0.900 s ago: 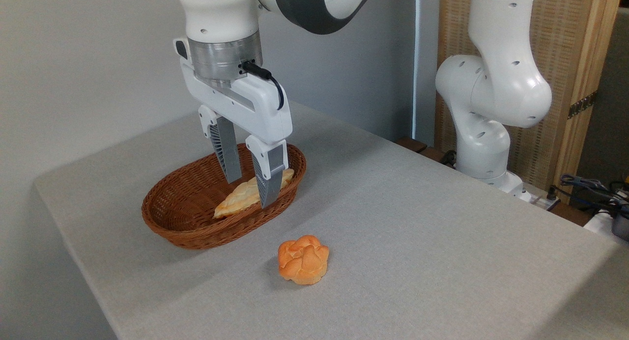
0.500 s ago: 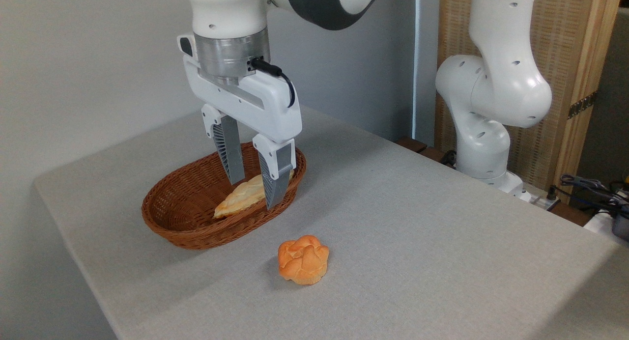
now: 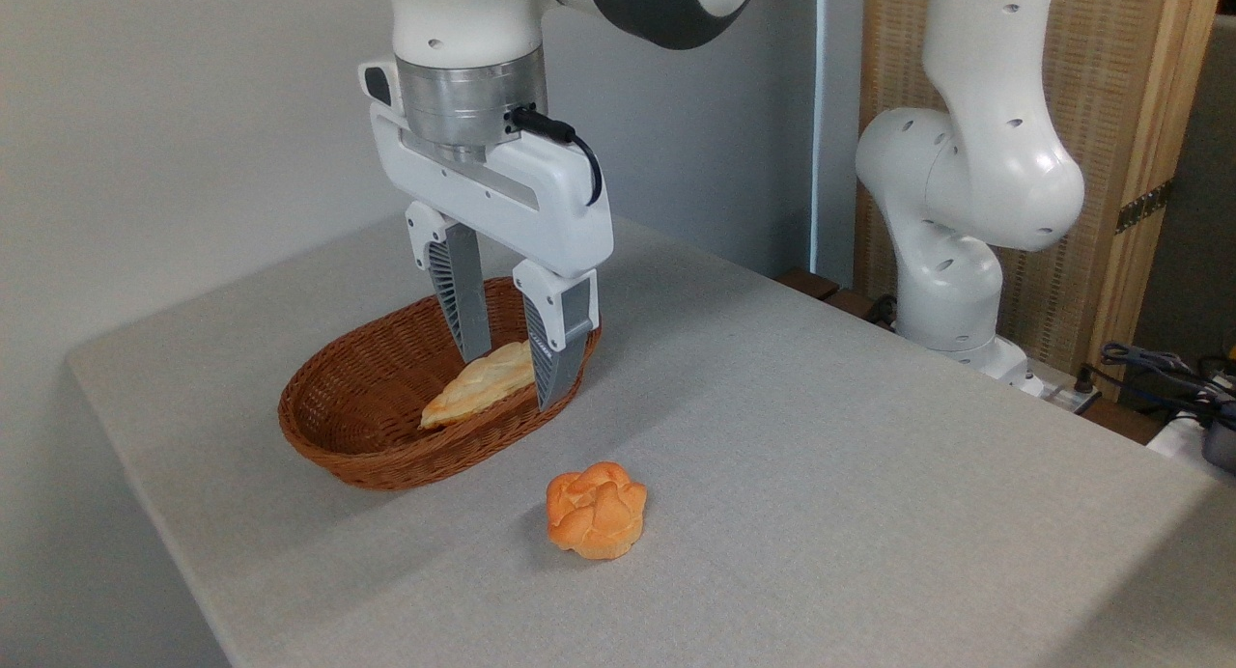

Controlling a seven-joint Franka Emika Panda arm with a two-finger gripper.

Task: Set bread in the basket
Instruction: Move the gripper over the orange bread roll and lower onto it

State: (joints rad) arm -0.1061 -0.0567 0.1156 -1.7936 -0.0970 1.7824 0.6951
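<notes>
The round, lobed orange-golden bun (image 3: pixel 596 523) sits on the grey counter (image 3: pixel 821 456), near the front and just right of the oval wicker basket (image 3: pixel 357 417), clear of its rim. A pale braided loaf (image 3: pixel 480 383) lies inside the basket at its right end, tilted against the wall. The end effector (image 3: pixel 514 378) hangs above the basket's right end with its two ribbed fingers (image 3: pixel 463 296) spread apart and nothing between them; the fingertips are well above the loaf, though their height is hard to judge from this angle. The bun lies well apart from the end effector, toward the near side.
</notes>
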